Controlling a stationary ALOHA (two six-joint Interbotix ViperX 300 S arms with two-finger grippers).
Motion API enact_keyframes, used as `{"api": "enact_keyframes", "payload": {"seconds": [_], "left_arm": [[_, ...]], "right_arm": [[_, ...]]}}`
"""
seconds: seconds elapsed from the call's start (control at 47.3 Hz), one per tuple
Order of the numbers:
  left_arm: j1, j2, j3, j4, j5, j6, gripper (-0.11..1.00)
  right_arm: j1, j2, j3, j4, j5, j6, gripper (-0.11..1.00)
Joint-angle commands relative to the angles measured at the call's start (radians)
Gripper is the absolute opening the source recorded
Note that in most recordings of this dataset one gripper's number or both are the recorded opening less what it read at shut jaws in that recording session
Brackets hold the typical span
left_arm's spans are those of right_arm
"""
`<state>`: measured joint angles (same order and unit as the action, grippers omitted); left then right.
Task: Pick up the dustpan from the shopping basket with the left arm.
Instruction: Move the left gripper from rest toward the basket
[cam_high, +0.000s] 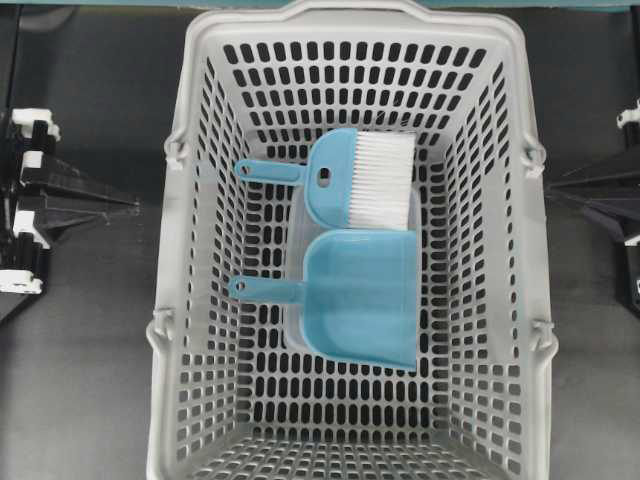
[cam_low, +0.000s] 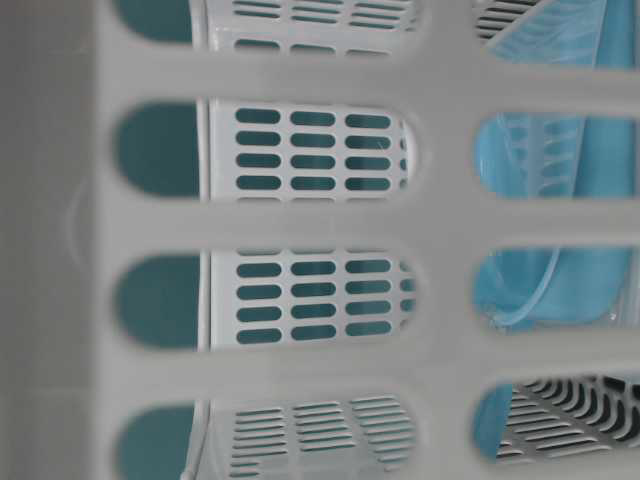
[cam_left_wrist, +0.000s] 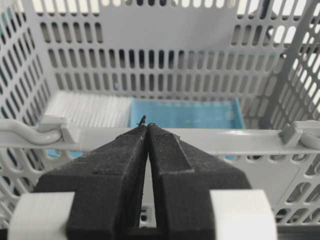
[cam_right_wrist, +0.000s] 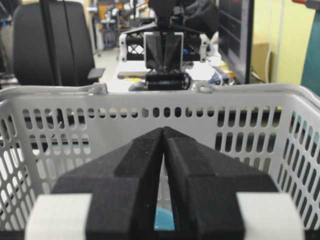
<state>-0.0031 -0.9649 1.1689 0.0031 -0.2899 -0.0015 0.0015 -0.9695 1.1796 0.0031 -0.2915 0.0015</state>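
The light blue plastic dustpan (cam_high: 360, 295), a wide flat scoop with a thin straight handle ending in a small loop, lies on the floor of the large light grey perforated plastic shopping basket (cam_high: 185, 250), just beside the same-blue hand brush with white bristles (cam_high: 365, 178); the two touch or nearly touch along the pan's back edge. A clear plastic sheet or tray seems to sit beneath them.

The black left gripper (cam_left_wrist: 147, 131) sits outside the basket, level with its rim, fingers pressed together and holding nothing. The black right gripper (cam_right_wrist: 163, 134) is likewise clenched and empty on the opposite side of the basket.

To do the pick well, the left gripper probably needs to spread its fingers, rise over the basket rim and hinged handle clip (cam_left_wrist: 52, 131), then descend inside. The dustpan's handle points toward the left arm's side of the basket and stands clear of the brush, so it looks the easier grip; the pan wall is an alternative. The brush handle, parallel and close by, risks being caught.

The basket rests on a dark tabletop (cam_high: 90, 340). Beyond the basket, the right wrist view shows a black office chair (cam_right_wrist: 47, 42), desks and a monitor.
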Motion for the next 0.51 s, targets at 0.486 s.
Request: {"api": "enact_keyframes", "payload": {"seconds": [0.486], "left_arm": [[-0.044,0.215,-0.572,0.041,0.724,-0.038,0.01]], "right_arm": [[0.002,-0.034,-0.037,0.006,0.091,0.006,-0.01]]}}
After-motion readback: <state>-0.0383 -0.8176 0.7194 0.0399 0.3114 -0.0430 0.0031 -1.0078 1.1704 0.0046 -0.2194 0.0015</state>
